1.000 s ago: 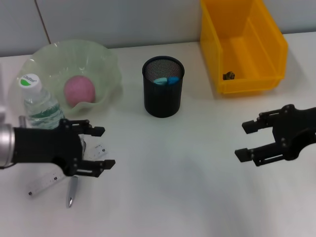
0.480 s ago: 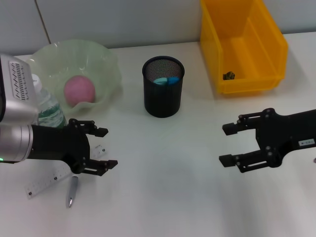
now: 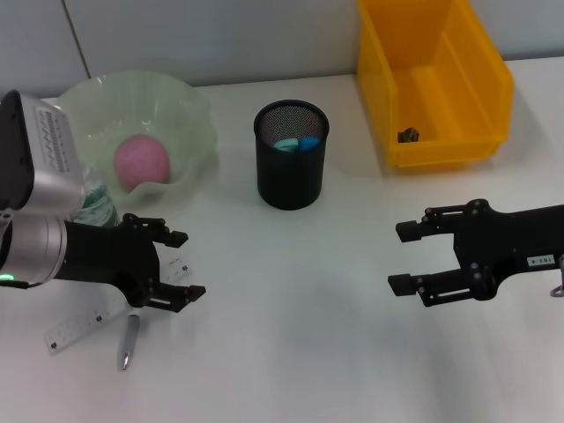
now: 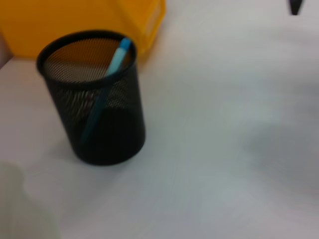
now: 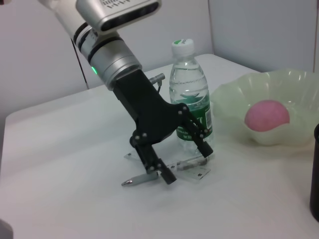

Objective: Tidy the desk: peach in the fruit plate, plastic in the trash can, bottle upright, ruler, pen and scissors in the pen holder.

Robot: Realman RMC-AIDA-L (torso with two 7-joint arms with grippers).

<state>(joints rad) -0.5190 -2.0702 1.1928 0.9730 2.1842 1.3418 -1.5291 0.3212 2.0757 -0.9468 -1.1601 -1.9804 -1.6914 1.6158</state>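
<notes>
Head view, nearest: the open, empty left end effector (image 3: 176, 264) hovers over the slim silver pen (image 3: 129, 339) and clear plastic ruler (image 3: 75, 328) on the white surface (image 3: 291, 352). It should descend squarely and close across the pen's barrel. The right end effector (image 3: 414, 257) is likewise open and empty; beyond stands the black mesh pen holder (image 3: 291, 172).

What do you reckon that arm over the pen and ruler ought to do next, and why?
Probably lower a little and close on the pen. The left gripper hangs open just above the pen and ruler, both lying on the desk, while the scissors already stand in the pen holder. The right gripper waits open off to the side.
</notes>
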